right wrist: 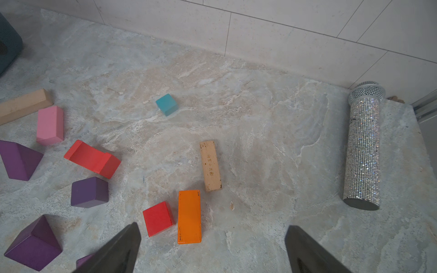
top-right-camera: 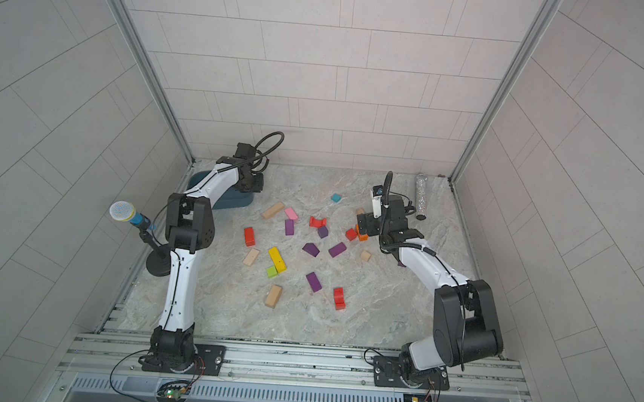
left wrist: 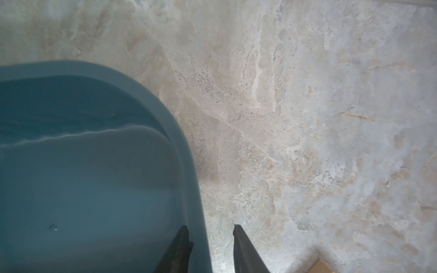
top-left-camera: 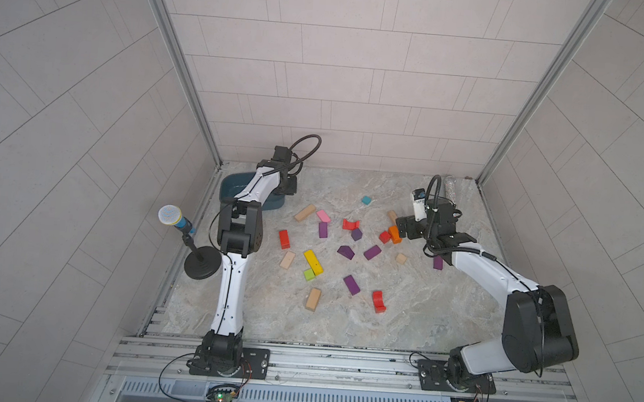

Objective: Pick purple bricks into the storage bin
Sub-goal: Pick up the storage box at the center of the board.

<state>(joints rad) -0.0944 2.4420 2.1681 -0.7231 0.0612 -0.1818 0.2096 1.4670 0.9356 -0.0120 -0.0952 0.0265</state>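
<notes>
Several purple bricks lie in the middle of the table in both top views: a bar, a cube, a wedge and more bars; another is half hidden under my right arm. The dark teal storage bin sits at the back left, partly covered by my left arm. My left gripper hangs over the bin's right end, its fingers a little apart astride the rim and empty. My right gripper stands wide open and empty above an orange brick, with the purple cube off to one side.
Red, yellow, green, pink, teal and bare wooden bricks lie among the purple ones. A microphone on a stand is at the left edge. A glittery microphone lies at the back right by the wall.
</notes>
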